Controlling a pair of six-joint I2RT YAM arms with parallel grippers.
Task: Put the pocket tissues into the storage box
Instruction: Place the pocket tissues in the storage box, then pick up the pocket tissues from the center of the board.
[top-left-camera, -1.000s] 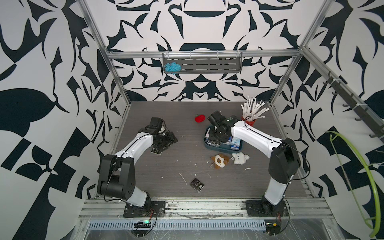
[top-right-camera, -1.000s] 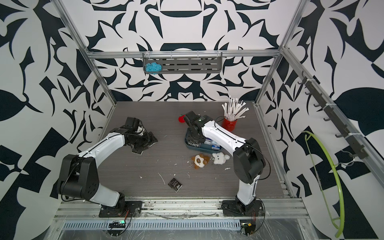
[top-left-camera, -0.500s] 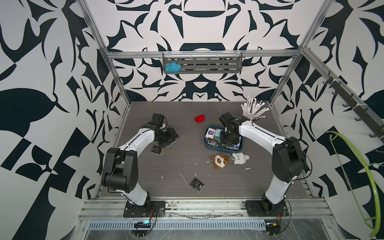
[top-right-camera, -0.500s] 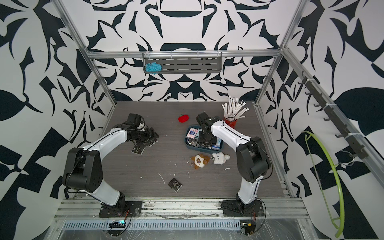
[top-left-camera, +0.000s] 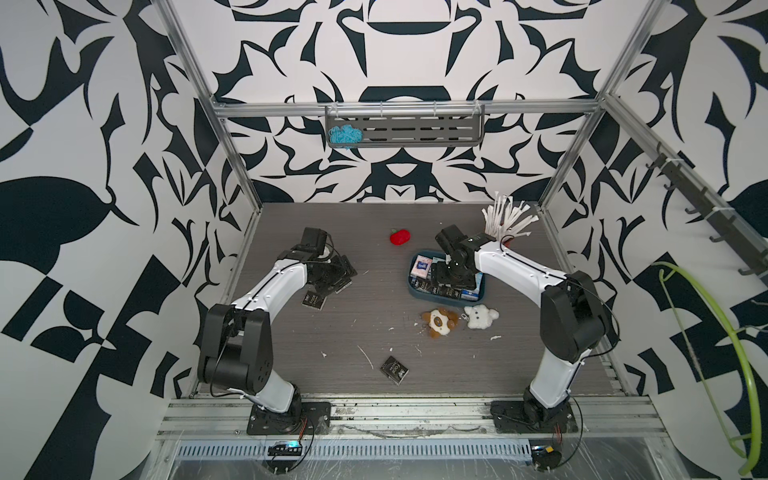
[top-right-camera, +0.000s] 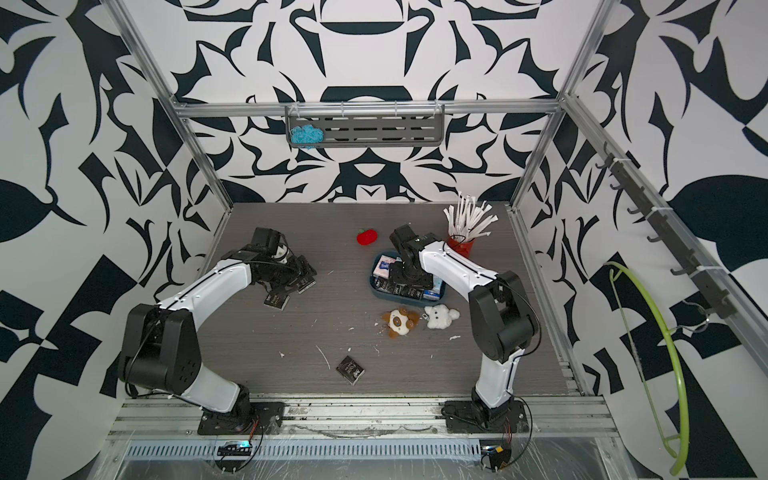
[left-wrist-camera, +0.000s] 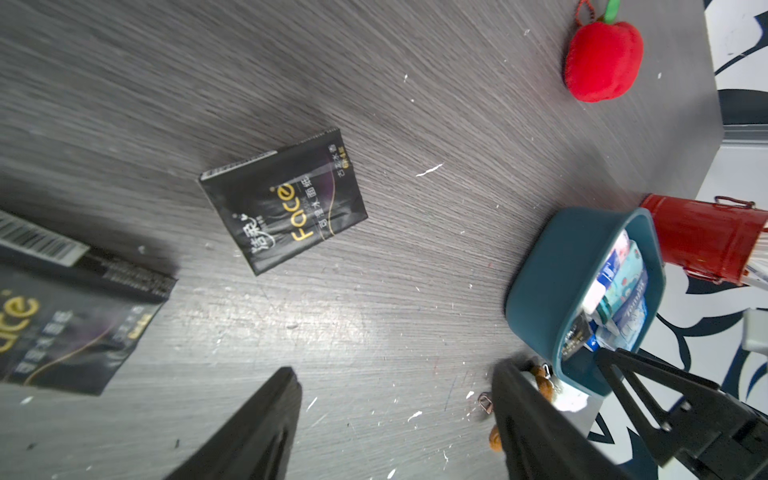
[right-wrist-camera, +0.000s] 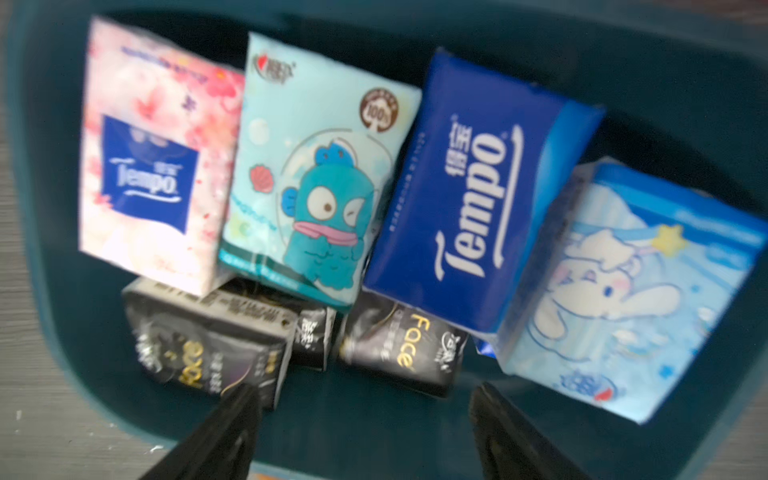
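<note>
4 soft, glossy rectangular packs (right-wrist-camera: 316, 166), pink, teal and blue, lie long sides parallel over black ones in the smooth teal plastic box (right-wrist-camera: 665, 83). The right gripper (right-wrist-camera: 363, 395) hangs above, jaws apart, empty. The left gripper (left-wrist-camera: 397, 372), also spread, hovers over the woodgrain table (left-wrist-camera: 374, 104) near a flat black pack (left-wrist-camera: 282, 199).

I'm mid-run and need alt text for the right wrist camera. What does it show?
The right gripper hangs open and empty over the storage box. Inside, a pink pack, a pale teal pack, a dark blue pack and a light blue pack lie side by side, overlapping black packs nearer the gripper. The picture is slightly blurred.
</note>
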